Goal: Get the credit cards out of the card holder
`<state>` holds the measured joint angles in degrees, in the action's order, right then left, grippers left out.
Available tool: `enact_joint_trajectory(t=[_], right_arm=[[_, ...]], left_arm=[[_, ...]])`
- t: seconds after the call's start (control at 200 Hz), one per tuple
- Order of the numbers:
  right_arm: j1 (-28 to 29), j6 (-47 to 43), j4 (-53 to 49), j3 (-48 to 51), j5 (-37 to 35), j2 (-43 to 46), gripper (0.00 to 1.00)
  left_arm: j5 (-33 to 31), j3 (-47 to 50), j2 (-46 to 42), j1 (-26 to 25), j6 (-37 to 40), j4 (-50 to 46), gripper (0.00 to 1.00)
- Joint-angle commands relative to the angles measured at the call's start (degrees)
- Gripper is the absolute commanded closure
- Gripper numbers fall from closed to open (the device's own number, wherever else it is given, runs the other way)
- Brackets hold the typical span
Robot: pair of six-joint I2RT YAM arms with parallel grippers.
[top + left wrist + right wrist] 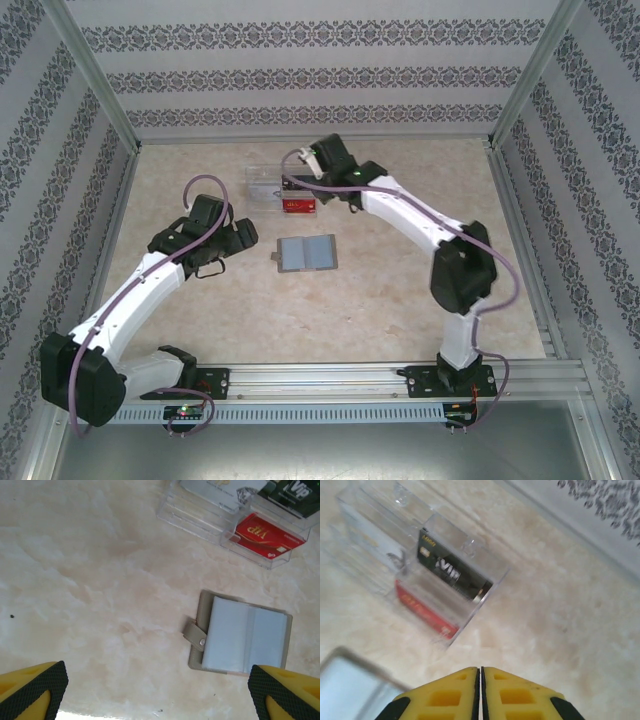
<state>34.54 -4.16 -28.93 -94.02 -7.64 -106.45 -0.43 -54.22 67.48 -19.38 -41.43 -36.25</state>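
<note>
The cards (267,536) lay in the tray (170,510): judged thin, stiff, slippery; best pinched by an edge. The left hand (160,685) stood wide open, the right hand (480,675) closed, both empty.

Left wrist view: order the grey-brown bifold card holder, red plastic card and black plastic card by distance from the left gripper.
1. Grey-brown card holder, open, lower right, close to the left gripper.
2. Red plastic card, in the clear tray's front slot.
3. Black plastic card, behind it, at top edge.

Beige marbled table (400,300) w/ card holder (307,254) open flat at ctr, clear tray (258,178) just beyond it.
</note>
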Motion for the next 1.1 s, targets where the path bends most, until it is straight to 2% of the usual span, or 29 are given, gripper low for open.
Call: enact_joint_trajectory(t=[0.0,0.06,0.24,0.42,0.959,1.094], right_arm=[[-0.63,13.33,0.07,8.15,11.48,4.01,0.93],[-0.68,16.97,0.47,12.75,13.03,5.88,1.0],[-0.1,24.47,4.48,25.78,16.35,9.53,1.0],[0.69,28.56,8.55,33.17,16.6,9.9,1.0],[1.36,30.48,10.13,32.17,16.35,3.5,1.0],[1.31,30.6,10.06,31.83,16.5,2.84,1.0]], left_arm=[[4.07,1.22,0.9,0.19,-2.34,4.53,0.09],[4.73,1.84,1.63,-0.69,-3.15,6.19,0.1],[5.25,2.38,4.99,-3.41,-4.47,9.18,0.16],[6.22,1.5,8.5,-5.05,-4.21,10.25,0.22],[11.58,-1.24,15.56,-8.57,-1.99,12.28,0.27],[13.42,-2.11,19.01,-9.54,-1.66,13.02,0.33]])
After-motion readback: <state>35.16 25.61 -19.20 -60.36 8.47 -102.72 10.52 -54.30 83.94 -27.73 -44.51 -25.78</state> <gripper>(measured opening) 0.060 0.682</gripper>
